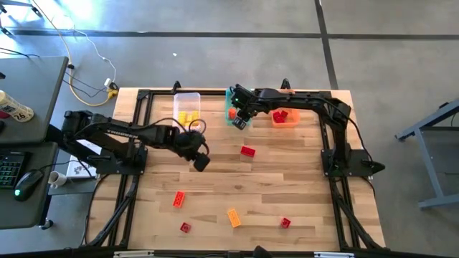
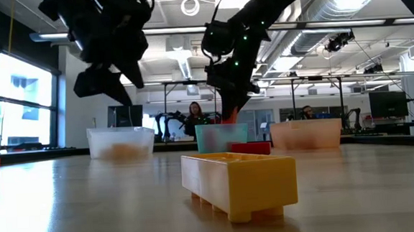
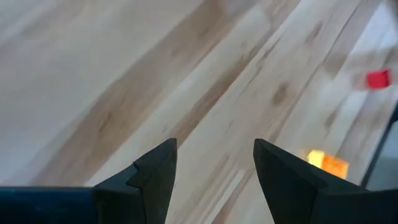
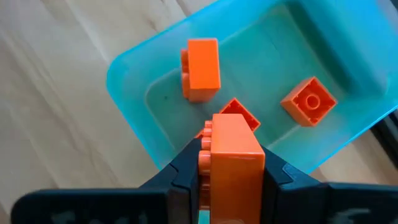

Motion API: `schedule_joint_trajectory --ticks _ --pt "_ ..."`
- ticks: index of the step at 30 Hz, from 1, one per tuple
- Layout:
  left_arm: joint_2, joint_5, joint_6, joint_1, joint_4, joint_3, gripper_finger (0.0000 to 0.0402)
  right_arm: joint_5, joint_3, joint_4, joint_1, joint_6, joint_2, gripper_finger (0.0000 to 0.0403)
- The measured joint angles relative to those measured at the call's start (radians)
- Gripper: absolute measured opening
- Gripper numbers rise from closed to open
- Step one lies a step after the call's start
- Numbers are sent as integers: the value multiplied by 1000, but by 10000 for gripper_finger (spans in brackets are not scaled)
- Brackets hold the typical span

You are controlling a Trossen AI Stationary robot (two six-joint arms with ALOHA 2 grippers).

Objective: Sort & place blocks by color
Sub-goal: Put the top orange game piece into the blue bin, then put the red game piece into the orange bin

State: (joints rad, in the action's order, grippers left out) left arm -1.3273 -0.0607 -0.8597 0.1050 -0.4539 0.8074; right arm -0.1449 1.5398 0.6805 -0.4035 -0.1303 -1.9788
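My right gripper (image 1: pixel 240 120) hangs over the teal bin (image 1: pixel 234 107), shut on an orange block (image 4: pixel 231 146). In the right wrist view the teal bin (image 4: pixel 155 68) holds three more orange blocks (image 4: pixel 202 67). My left gripper (image 1: pixel 201 163) hovers open over bare wood near the table's middle, with nothing between its fingers (image 3: pixel 158 171). Loose on the table lie a red block (image 1: pixel 247 151), an orange-red block (image 1: pixel 179 198), a small red block (image 1: pixel 186 227), a yellow-orange block (image 1: pixel 234 217) and another red block (image 1: pixel 285 223). My right gripper pinches the orange block by two opposite sides (image 4: pixel 256 163) between its two fingers. The fingers come from above, slanting down. The block hangs clear above the inside of the teal bin, with its studs (image 4: pixel 205 144) facing sideways.
A clear bin (image 1: pixel 186 109) with yellow blocks stands left of the teal bin. An orange bin (image 1: pixel 285 118) with red blocks stands to its right. All three stand along the far edge. Black frame rails run along the table's left and right sides.
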Motion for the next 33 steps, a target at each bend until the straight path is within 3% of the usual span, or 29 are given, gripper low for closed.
schedule_joint_trajectory --ticks 12,25,29,33 --pt "0 53 -160 -202 -153 0 200 19 0 -3 -16 -3 -6 76" --pt "0 74 -293 -358 -245 0 200 22 0 4 -15 -4 3 168" --pt "0 73 -320 -395 -263 0 200 23 0 14 -13 -17 30 183" --pt "5 74 -346 -429 -266 0 200 90 0 30 -13 -72 61 185"
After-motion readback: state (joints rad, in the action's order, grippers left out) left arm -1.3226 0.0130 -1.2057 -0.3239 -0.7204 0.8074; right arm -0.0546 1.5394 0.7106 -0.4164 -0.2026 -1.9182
